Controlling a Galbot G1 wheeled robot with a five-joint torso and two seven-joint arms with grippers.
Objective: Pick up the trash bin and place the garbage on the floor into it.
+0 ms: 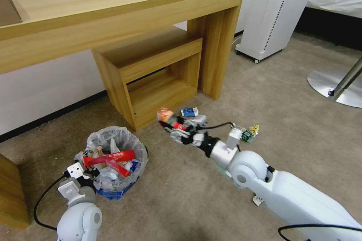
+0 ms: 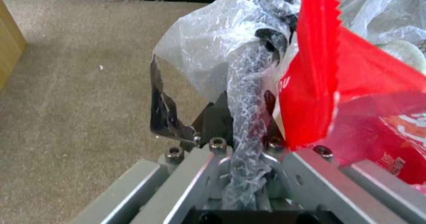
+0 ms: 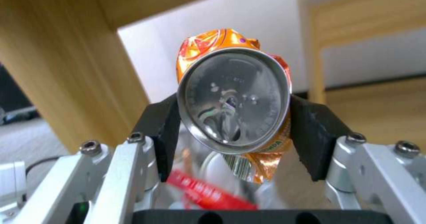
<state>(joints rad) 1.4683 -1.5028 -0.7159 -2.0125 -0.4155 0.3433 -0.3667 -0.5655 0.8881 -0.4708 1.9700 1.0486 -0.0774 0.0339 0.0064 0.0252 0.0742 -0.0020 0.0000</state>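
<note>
The trash bin (image 1: 115, 158), lined with crinkly clear plastic, sits on the beige floor (image 1: 181, 196) at the front left. A red wrapper (image 1: 109, 160) and other litter lie inside it. My left gripper (image 1: 85, 171) (image 2: 246, 117) is shut on the bin's near rim and liner, with the red wrapper (image 2: 337, 94) right beside it. Over the carpet in front of the wooden shelf, my right gripper (image 1: 171, 123) (image 3: 234, 104) is shut on a crushed orange can (image 1: 164, 114) (image 3: 233, 97) between its black fingers (image 3: 159, 127). A blue-white carton (image 1: 189, 112) lies just beyond it.
A long wooden desk (image 1: 113, 11) with a lower wooden shelf unit (image 1: 151, 71) under it stands behind. A white wheeled appliance (image 1: 271, 15) and a chrome table base (image 1: 335, 83) are at the right. Small litter (image 1: 250, 133) and a white scrap (image 1: 258, 199) lie by my right arm.
</note>
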